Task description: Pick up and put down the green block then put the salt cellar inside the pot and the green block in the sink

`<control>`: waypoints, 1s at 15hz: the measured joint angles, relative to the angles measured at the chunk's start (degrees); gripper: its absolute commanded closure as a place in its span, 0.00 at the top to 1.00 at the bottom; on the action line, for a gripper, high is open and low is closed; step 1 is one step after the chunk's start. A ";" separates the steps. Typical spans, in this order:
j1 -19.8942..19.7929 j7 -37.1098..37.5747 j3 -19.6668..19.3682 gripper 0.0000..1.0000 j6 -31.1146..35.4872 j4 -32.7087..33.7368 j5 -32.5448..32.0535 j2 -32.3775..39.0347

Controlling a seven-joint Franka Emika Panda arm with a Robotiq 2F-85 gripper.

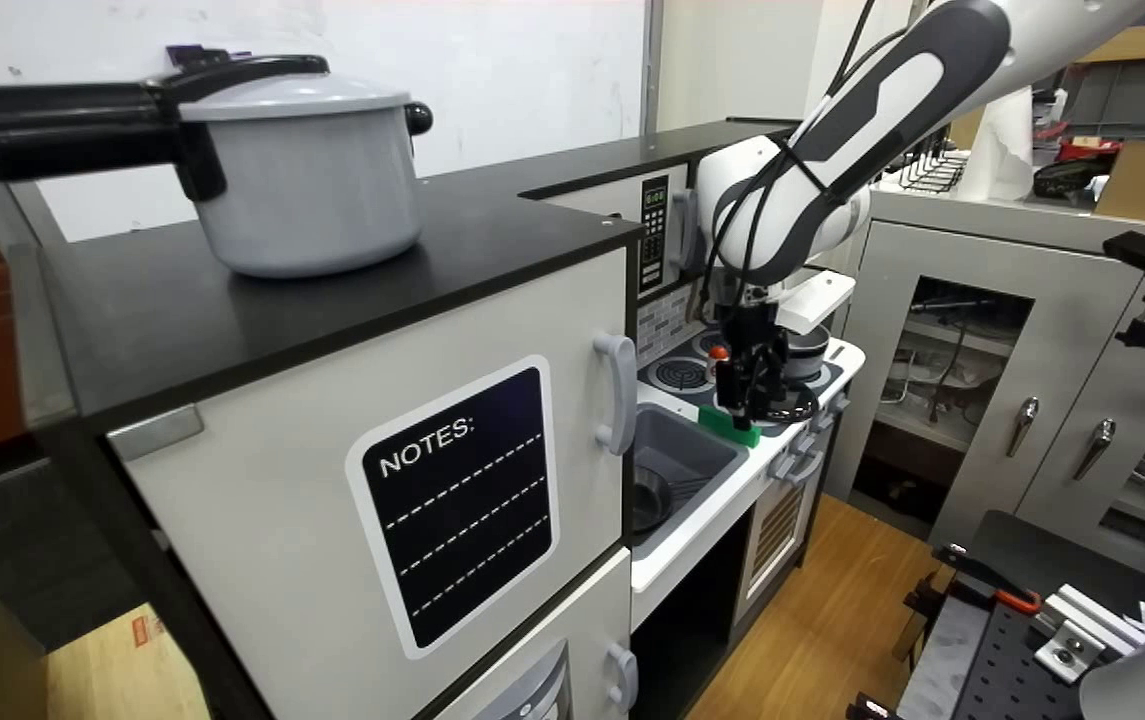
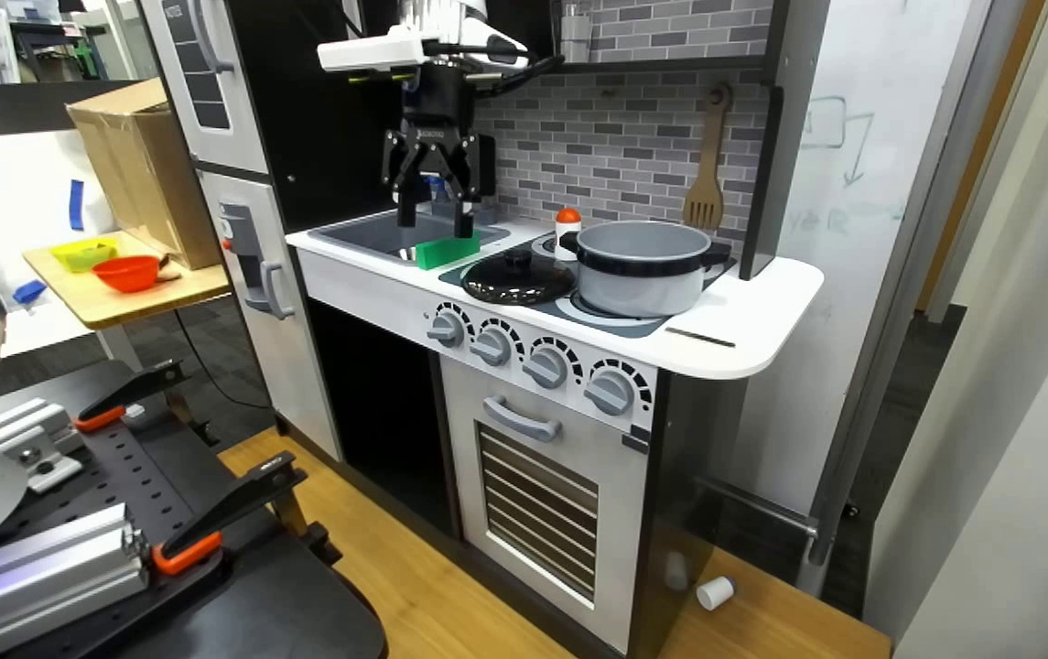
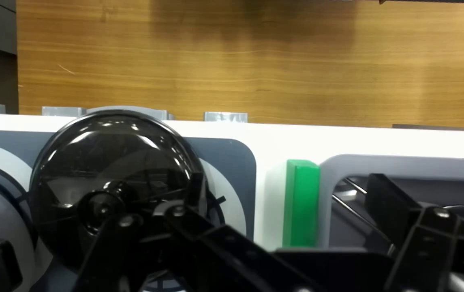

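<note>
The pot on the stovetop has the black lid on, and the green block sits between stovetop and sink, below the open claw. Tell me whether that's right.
Not quite: in an exterior view the pot is uncovered; the black lid lies beside it on the stovetop. The rest holds: the green block sits between stovetop and sink, below the open claw.

A smooth white arm with rounded contours carries dark grey panels, and thin black cables run over its surface. It has a white, box-shaped wrist piece and a black, blocky housing bearing a pale marking — too small to read. The angular black fingers are hinged in several places — and dotted with round silver screws.
</note>
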 measured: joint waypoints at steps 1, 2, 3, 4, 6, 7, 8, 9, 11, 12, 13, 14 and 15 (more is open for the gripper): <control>-0.08 0.00 -0.09 1.00 0.27 0.14 0.04 0.49; -0.18 0.00 -0.11 1.00 0.45 0.23 0.07 0.74; -0.21 0.00 -0.11 1.00 0.51 0.36 0.15 0.90; -0.20 0.00 -0.09 1.00 0.51 0.36 0.31 0.90; -0.20 0.00 -0.02 1.00 0.52 0.36 0.68 0.90; -0.20 0.00 0.02 1.00 0.54 0.36 0.86 0.90; -0.20 0.00 0.04 1.00 0.56 0.36 0.97 0.90; -0.20 0.00 0.05 1.00 0.58 0.36 1.01 0.90; -0.20 0.00 0.05 1.00 0.58 0.36 1.03 0.86; -0.20 0.00 0.06 1.00 0.58 0.35 1.03 0.82; -0.20 0.01 0.07 0.95 0.58 0.32 1.03 0.73; -0.20 0.01 0.12 0.90 0.58 0.24 1.03 0.46; -0.18 0.03 0.21 0.87 0.58 0.17 1.03 0.09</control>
